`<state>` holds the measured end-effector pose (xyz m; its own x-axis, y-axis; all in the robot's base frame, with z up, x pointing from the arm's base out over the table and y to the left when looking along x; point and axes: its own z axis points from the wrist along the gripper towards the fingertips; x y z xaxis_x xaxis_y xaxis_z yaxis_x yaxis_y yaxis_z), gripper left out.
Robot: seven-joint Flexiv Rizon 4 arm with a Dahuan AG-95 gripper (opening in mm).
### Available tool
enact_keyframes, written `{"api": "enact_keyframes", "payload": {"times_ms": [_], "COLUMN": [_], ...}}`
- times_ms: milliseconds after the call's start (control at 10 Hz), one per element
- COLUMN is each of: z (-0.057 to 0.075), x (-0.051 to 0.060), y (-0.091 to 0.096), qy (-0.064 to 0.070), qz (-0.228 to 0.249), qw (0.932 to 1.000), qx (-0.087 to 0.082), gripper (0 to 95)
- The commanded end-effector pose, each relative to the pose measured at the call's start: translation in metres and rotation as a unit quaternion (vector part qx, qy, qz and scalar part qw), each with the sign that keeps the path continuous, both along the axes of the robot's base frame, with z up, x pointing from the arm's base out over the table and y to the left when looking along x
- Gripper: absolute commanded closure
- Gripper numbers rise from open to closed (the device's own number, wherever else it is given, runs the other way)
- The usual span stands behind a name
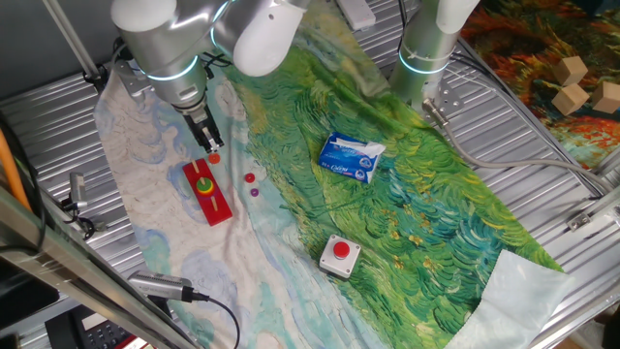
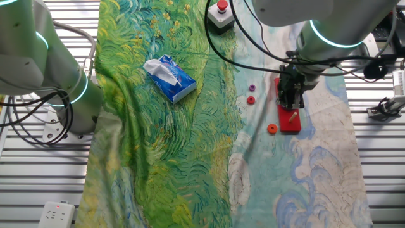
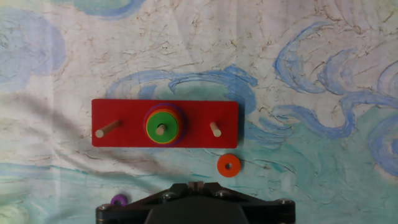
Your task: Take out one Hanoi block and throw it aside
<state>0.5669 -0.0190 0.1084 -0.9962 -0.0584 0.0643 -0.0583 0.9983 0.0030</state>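
The Hanoi block (image 3: 229, 165) is a small orange-red ring lying flat on the pale cloth, just off the long side of the red base (image 3: 124, 115). It also shows in both fixed views (image 1: 214, 157) (image 2: 272, 128). The base carries three pegs. Its middle peg holds a stack of discs with a green one (image 3: 163, 127) on top. My gripper (image 3: 196, 184) (image 1: 207, 142) hovers above the base's end (image 2: 292, 96), its fingers together with nothing between them. It does not touch the block.
A small red disc (image 1: 249, 177) and a tiny purple disc (image 1: 255, 192) lie on the cloth beyond the base. A tissue pack (image 1: 351, 157) and a red-button box (image 1: 340, 254) sit on the green cloth. A second arm's base (image 1: 426, 58) stands behind.
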Motion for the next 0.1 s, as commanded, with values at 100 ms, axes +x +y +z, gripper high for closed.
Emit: {"api": "enact_keyframes", "payload": {"times_ms": [100], "z": [0.0005], "x": [-0.0008], "y": [0.0004], "qy": [0.001], "qz": [-0.002], "qw": [1.0000], "qx": [-0.001], "gripper": [95.0]}}
